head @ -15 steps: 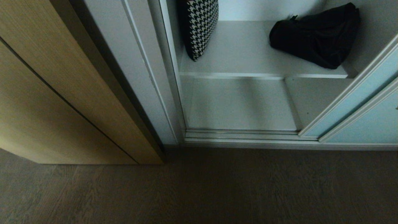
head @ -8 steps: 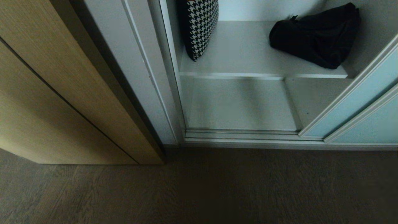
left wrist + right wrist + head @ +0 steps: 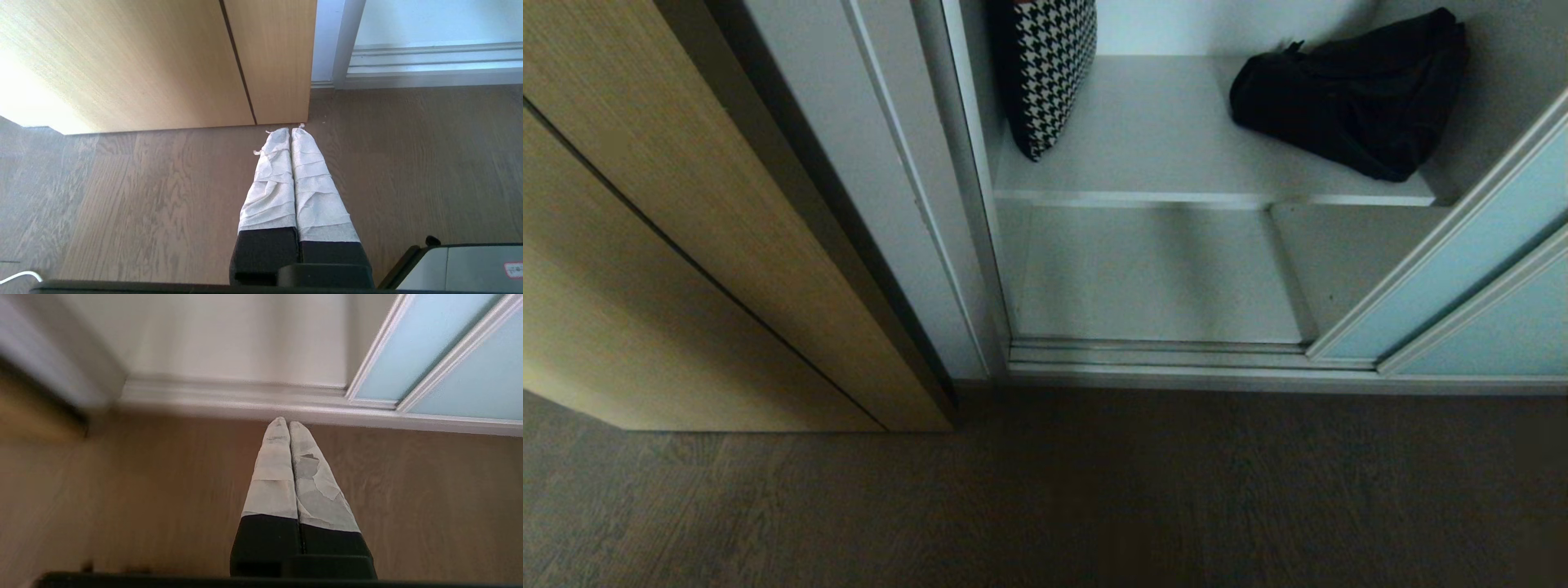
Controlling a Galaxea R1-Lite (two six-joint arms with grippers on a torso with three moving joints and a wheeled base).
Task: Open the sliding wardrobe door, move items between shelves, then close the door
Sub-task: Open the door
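Note:
The sliding wardrobe door point(image 3: 1445, 261) is a pale blue-green panel in a silver frame, pushed to the right, so the wardrobe stands open. A lumpy black bag point(image 3: 1347, 98) lies at the right end of the upper shelf point(image 3: 1160, 131). The lower shelf point(image 3: 1152, 278) under it is bare. Neither arm shows in the head view. My left gripper point(image 3: 291, 130) is shut and empty, low over the wood floor near the tan panel's corner. My right gripper point(image 3: 284, 422) is also shut and empty, pointing at the wardrobe's bottom track, with the door point(image 3: 408, 347) off to one side.
A black-and-white houndstooth cushion point(image 3: 1049, 65) leans at the left end of the upper shelf. A tan wood-grain panel point(image 3: 686, 245) stands left of the opening. The silver bottom track point(image 3: 1176, 359) edges the dark wood floor point(image 3: 1094, 490). My base's corner point(image 3: 470, 265) shows beside the left gripper.
The nearer pale blue panel's frame edge has crept slightly to the right along the track. The bag, the cushion and the shelves have not moved.

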